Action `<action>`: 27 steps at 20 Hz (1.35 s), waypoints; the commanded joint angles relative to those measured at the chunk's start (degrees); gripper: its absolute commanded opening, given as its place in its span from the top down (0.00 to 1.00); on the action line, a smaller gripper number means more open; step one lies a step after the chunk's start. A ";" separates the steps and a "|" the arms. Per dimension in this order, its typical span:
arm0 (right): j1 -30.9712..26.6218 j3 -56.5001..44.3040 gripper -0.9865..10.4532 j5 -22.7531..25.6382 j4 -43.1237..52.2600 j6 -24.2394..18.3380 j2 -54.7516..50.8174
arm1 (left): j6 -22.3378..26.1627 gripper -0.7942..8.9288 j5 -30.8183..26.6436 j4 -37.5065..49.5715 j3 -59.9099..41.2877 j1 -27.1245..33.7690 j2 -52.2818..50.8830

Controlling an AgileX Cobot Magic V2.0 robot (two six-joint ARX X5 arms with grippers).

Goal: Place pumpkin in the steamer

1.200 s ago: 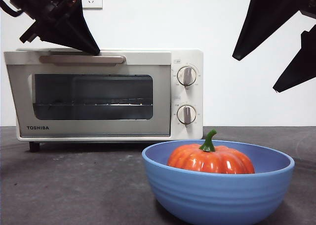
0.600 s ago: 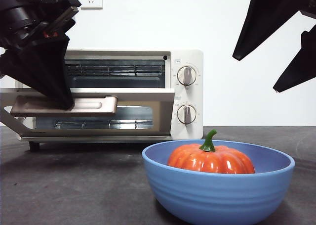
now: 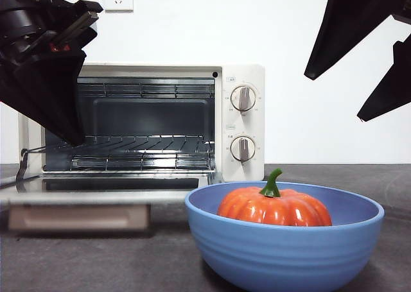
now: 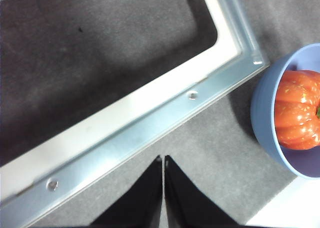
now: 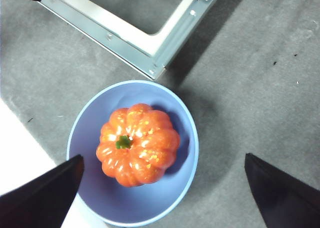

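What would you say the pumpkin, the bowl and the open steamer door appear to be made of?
The pumpkin looks like glossy moulded plastic, given its bright specular flecks. The bowl seems matte blue plastic or glazed ceramic; the ribbed wall alone leaves that open. The steamer door has a brushed metal frame with rivets around dark glass.

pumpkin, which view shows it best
The right wrist view: the whole pumpkin lies in the blue bowl. The front view hides its lower half behind the rim; the left wrist view crops it at the edge.
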 commanded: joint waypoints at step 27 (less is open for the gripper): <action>0.50 0.33 0.66 3.85 0.72 4.00 14.67 | -1.22 0.90 -2.32 -5.51 -8.37 2.64 -42.93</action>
